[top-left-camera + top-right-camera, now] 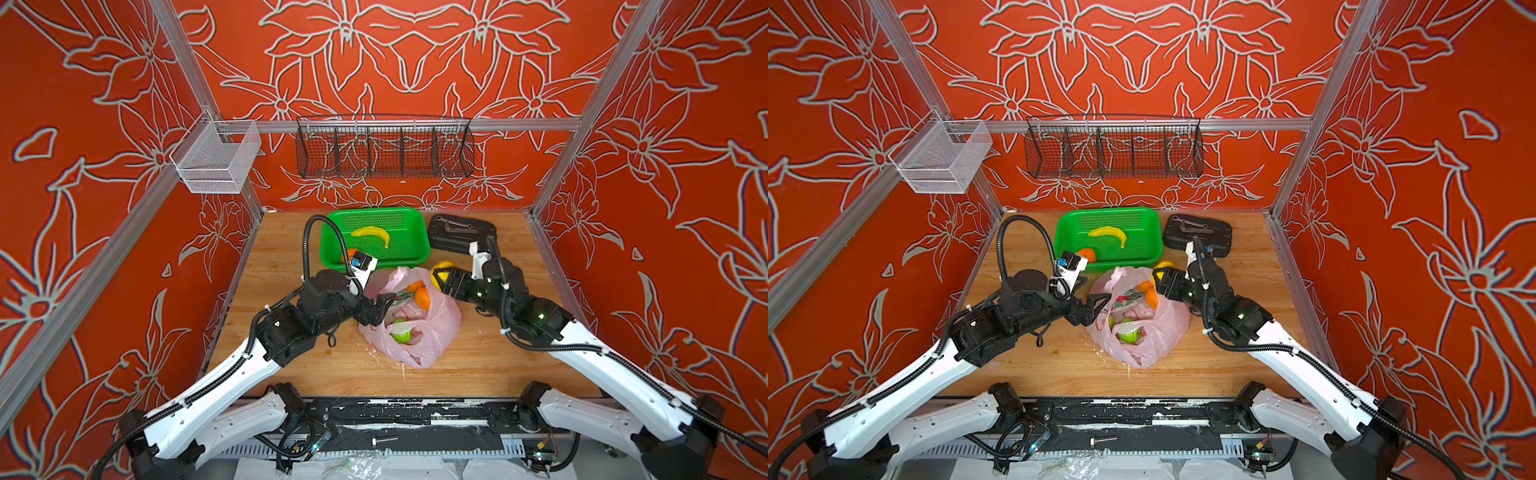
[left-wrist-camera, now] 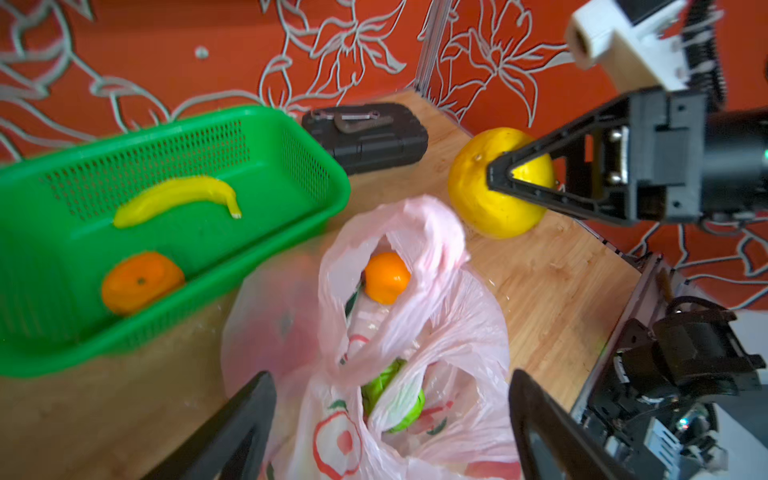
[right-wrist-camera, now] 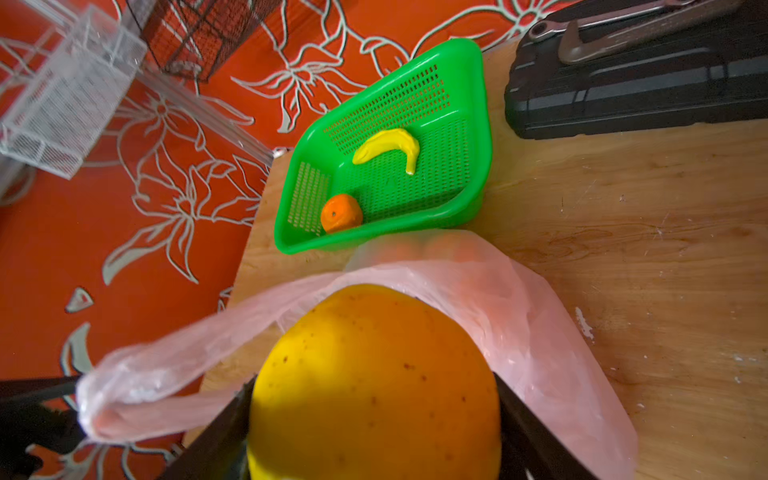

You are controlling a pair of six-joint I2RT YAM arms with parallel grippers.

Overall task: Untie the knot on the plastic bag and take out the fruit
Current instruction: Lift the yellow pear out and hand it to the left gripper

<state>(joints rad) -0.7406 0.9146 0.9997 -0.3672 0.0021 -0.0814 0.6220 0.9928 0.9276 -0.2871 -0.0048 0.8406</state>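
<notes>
Right gripper (image 3: pixel 374 432) is clamped on the yellow fruit (image 2: pixel 478 199), one jaw on each side. The fruit is out of the bag (image 1: pixel 432 332), just past its far-right edge, between the bag and the black case (image 1: pixel 461 239). Can't tell if it sits on the table (image 1: pixel 291 365) or is lifted.

Left gripper (image 2: pixel 390 436) is spread wide at the bag's left side, low by the open mouth. Plastic lies between the jaws, nothing pinched. The bag mouth gapes, and one handle loop (image 3: pixel 137 386) stretches loose toward the left gripper.

Counts:
- yellow fruit: 1, in the right gripper
- oranges: 3 seen. One orange (image 2: pixel 141 282) is in the green basket (image 1: pixel 374 210); the orange pair (image 1: pixel 422 297) sits side by side at the bag's far end
- green fruit (image 1: pixel 401 334): 1 clear, mid-bag. A second green patch (image 1: pixel 1112 322) is just beside it; can't tell if it's separate
- reddish blur (image 2: pixel 282 332) through the plastic: can't identify
- banana (image 1: pixel 372 235): 1, in the green basket
- wrench-like tools: 2, on the black case
- wall baskets: 2, a white mesh basket (image 1: pixel 216 162) and a black wire rack (image 1: pixel 384 153)
</notes>
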